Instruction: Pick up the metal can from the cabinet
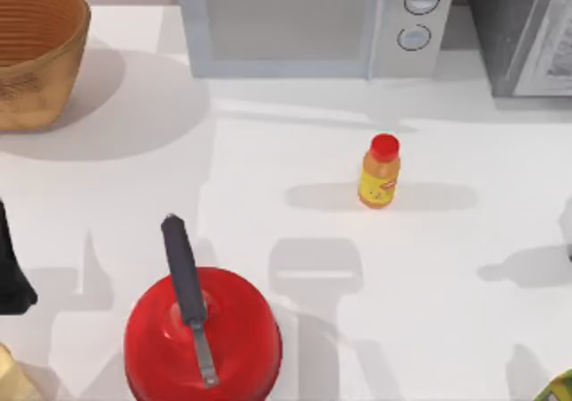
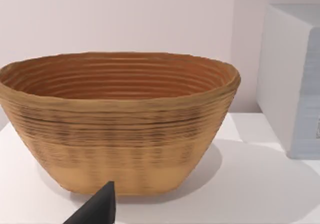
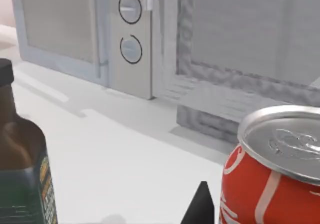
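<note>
Looking down from the top view, I am seeing a small orange bottle with a red cap (image 1: 379, 171) standing mid-table, my left arm (image 1: 12, 271) idling at the left edge. Through my left wrist view, a woven brown basket (image 2: 120, 119) is sitting close ahead. Through my right wrist view, the red metal can with a silver lid (image 3: 272, 169) is standing just beside my right fingertip (image 3: 201, 206); I cannot tell whether either gripper's fingers are apart. It is probably light, slick and dentable, so I am favouring a mid-wall grip.
</note>
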`<state>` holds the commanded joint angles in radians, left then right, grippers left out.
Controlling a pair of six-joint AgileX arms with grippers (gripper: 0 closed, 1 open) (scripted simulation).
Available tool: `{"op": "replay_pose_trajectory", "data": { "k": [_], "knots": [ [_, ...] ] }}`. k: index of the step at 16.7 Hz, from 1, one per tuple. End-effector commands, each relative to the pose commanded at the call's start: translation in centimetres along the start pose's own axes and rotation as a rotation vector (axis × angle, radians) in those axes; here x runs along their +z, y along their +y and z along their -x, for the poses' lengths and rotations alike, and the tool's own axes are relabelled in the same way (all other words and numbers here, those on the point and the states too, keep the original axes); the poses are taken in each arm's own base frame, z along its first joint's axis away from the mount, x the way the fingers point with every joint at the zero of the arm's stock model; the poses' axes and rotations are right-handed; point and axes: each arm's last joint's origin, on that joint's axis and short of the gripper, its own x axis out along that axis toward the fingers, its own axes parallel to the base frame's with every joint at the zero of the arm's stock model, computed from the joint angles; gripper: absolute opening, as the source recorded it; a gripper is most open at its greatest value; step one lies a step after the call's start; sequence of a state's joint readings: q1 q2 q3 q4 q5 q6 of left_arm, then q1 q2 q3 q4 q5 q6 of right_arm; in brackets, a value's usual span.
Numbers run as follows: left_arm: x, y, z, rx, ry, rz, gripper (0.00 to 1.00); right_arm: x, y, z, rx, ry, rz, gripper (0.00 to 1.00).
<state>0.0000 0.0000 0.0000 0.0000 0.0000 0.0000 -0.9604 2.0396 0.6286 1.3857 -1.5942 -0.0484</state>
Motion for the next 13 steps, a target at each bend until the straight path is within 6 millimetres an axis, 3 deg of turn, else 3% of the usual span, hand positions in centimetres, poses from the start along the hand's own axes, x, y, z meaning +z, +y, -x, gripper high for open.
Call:
{"op": "replay_pose_trajectory", "data": {
  "k": [3,5,10,11,13],
  "knots": [
    [0.0,0.0,0.0,0.000,0.000,0.000,1.00,-3.5,-0.5,1.5,0.074,-0.009,-0.016,0.00],
    [0.0,0.0,0.0,0.000,0.000,0.000,1.00,-4.7,-0.5,2.0,0.102,-0.014,-0.021,0.00],
    [0.0,0.0,0.0,0.000,0.000,0.000,1.00,-5.0,-0.4,2.1,0.110,-0.015,-0.022,0.00],
    [0.0,0.0,0.0,0.000,0.000,0.000,1.00,-5.7,-4.1,2.1,-0.060,-0.004,-0.052,0.00],
    [0.0,0.0,0.0,0.000,0.000,0.000,1.00,-5.7,-3.7,1.8,-0.041,-0.005,-0.047,0.00]
  ]
}}
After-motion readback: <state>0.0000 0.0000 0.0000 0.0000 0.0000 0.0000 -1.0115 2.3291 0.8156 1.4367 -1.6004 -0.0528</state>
